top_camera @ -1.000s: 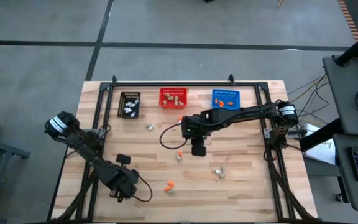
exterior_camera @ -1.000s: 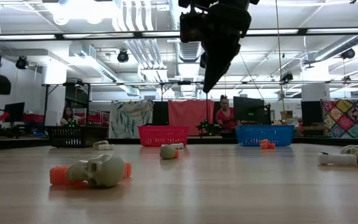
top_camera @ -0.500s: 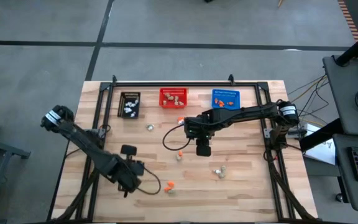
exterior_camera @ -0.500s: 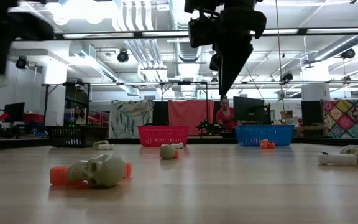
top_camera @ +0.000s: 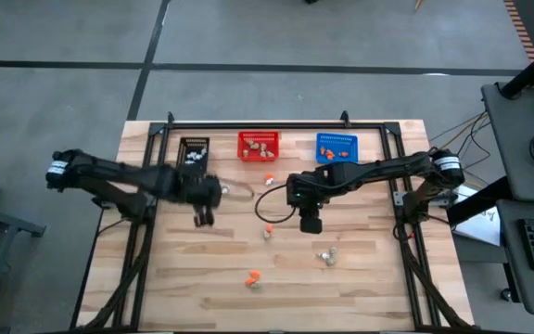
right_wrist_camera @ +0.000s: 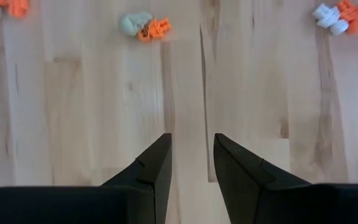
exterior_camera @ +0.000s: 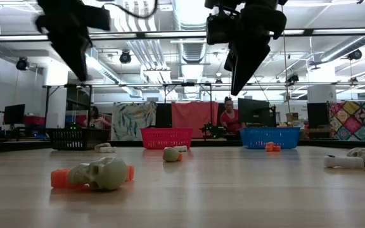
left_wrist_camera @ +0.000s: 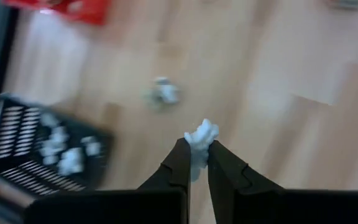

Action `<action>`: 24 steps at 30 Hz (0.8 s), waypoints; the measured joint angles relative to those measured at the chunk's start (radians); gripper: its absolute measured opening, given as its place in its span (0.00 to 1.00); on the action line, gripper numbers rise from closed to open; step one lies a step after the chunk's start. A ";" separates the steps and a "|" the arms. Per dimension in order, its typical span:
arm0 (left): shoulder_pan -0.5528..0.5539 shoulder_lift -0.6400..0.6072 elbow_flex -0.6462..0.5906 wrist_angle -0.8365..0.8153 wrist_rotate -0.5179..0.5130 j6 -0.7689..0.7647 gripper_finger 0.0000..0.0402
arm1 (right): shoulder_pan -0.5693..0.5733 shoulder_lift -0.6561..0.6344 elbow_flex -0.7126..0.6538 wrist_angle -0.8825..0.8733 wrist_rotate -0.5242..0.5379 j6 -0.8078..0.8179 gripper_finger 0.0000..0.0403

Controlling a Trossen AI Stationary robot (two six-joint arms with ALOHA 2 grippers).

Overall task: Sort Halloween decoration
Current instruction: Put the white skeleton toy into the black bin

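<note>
No text, label, brand, number or sign can be read in any view.

Three small mesh baskets are lined up near the far edge of the wooden table [top_camera: 369,278]: a black basket [top_camera: 194,156], a red basket [top_camera: 259,146] and a blue basket [top_camera: 336,147]. A person [exterior_camera: 229,118] is seen behind monitors in the room beyond.

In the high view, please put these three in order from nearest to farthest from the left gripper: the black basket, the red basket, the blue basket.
From the left gripper, shut on a white trinket:
1. black basket, at the table's far edge, almost directly beyond the gripper.
2. red basket, middle of the far edge.
3. blue basket, far edge, toward the right arm's side.
</note>
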 joint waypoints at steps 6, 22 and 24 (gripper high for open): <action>0.308 0.014 -0.002 0.004 0.000 0.161 0.01 | 0.000 -0.030 -0.021 0.019 0.003 0.033 0.27; 0.881 0.233 -0.003 0.193 0.003 0.449 0.01 | 0.000 -0.031 -0.021 0.042 0.007 0.052 0.27; 0.902 0.268 -0.003 0.221 0.004 0.476 0.01 | 0.000 -0.031 -0.021 0.042 0.007 0.051 0.27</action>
